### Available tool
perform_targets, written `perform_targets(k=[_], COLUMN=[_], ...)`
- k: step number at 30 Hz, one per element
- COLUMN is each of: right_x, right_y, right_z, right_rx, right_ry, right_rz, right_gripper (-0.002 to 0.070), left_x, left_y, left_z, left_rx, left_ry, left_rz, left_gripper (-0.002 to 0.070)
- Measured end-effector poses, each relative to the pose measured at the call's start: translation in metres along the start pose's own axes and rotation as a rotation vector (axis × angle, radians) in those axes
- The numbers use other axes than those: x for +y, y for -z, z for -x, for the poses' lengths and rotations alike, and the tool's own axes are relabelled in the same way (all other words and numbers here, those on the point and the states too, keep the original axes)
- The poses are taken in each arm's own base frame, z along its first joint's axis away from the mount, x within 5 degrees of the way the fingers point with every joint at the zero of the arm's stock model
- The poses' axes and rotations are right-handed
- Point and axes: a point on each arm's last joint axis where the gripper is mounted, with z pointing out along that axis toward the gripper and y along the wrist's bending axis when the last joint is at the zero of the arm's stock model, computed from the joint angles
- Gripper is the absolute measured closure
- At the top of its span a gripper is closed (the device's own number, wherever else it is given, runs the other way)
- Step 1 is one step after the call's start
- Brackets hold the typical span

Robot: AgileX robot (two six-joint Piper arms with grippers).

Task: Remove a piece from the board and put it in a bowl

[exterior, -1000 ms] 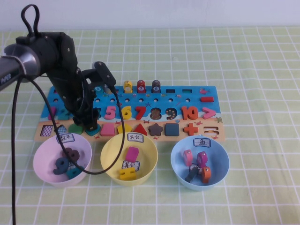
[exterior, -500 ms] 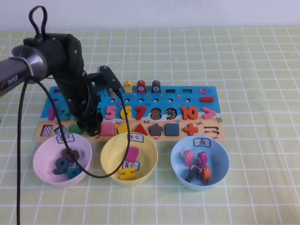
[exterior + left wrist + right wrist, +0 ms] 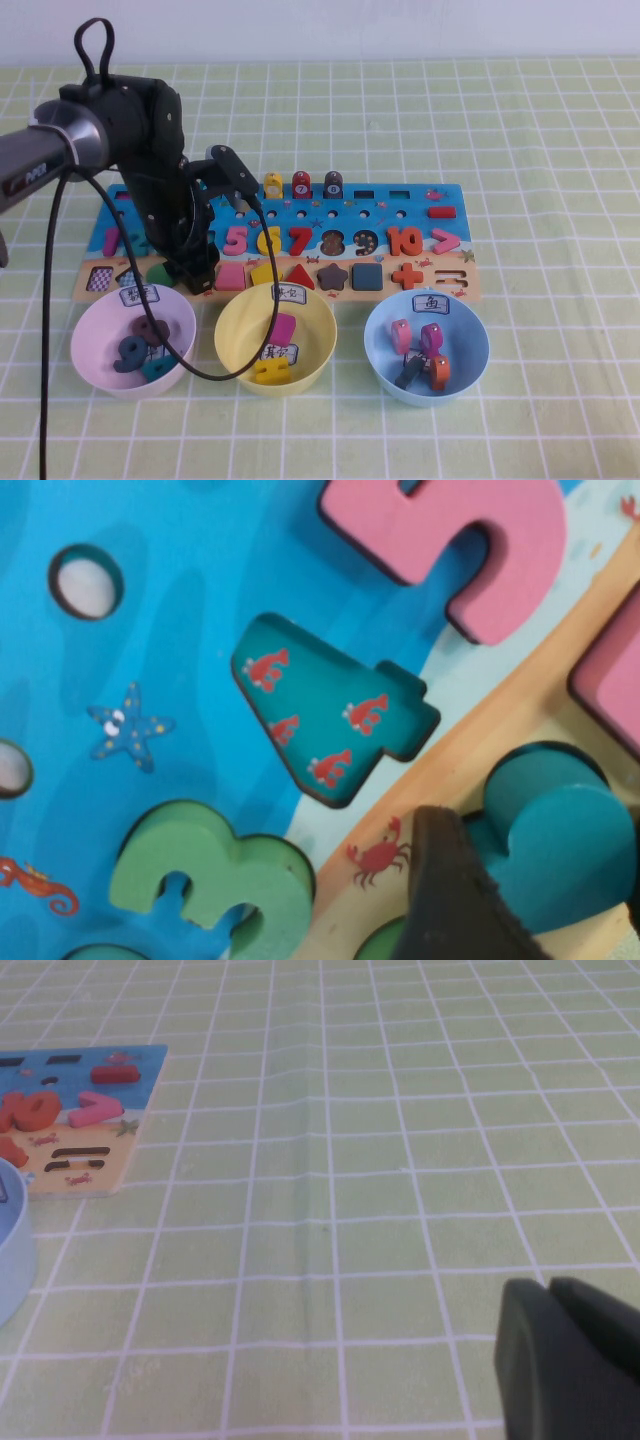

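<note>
Left gripper (image 3: 192,275) straddles the teal heart (image 3: 560,845) on the board (image 3: 440,285), jaws spread ready to pinch; right gripper (image 3: 570,1360) parked, pressed together.

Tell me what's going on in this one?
The left gripper is down on the tan strip of the puzzle board, its jaws spread around the dark-teal heart piece, which still sits in its slot. One finger rests beside the heart. The pale-yellow bowl just in front already holds a pink and a yellow piece. The right gripper is parked over bare tablecloth to the right, fingers together.
</note>
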Motion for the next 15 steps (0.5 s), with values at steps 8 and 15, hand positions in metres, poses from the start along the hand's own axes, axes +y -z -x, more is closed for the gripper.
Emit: perform_targets(k=[8, 15], right_x=[0.0000, 0.0000], right_y=[0.0000, 0.0000], right_z=[0.0000, 0.0000], right_rx=[0.000, 0.000], right_ry=[-0.001, -0.001], right_rz=[0.000, 0.000], right_gripper=[0.0694, 0.0694], left_x=[0.0005, 0.0007], left_y=[-0.0016, -0.0007], left_z=[-0.0004, -0.0003], left_rx=[0.007, 0.005], left_ry=[0.004, 0.041], left_rz=[0.002, 0.006], left_gripper=[0.0359, 0.0375])
